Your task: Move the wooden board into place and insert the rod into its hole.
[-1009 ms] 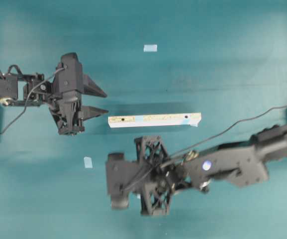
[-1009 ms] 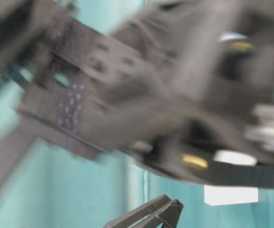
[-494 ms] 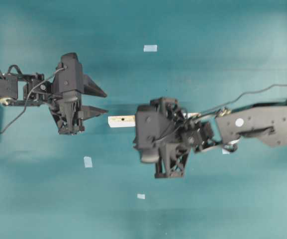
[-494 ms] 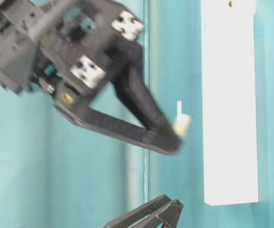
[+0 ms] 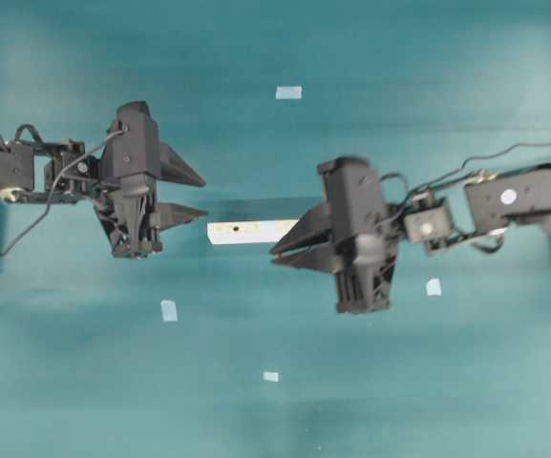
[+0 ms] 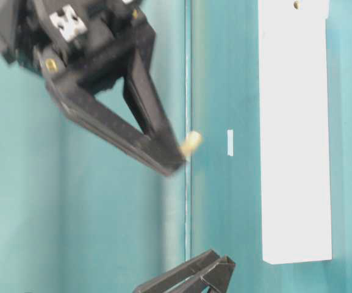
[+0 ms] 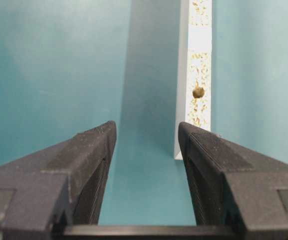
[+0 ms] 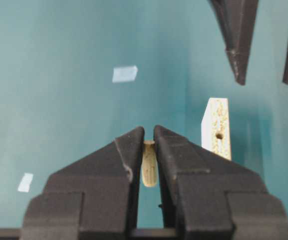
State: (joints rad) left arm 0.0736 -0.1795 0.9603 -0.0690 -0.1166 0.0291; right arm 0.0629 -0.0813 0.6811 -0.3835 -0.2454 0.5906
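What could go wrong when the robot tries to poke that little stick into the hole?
1. The rod is pinched by only a small part in the right gripper, so it might slip or tilt.
2. The hole is tiny, so it's easy to miss.
3. The left gripper is open, not holding the wooden board, which might slide.

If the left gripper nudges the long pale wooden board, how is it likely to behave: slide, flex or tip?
The long pale wooden board looks like a rigid speckled strip standing on its long edge on the teal table, but it would probably slide rather than flex or tip. A push at the end near the open left gripper would likely swivel it. It looks thin, so probably light.
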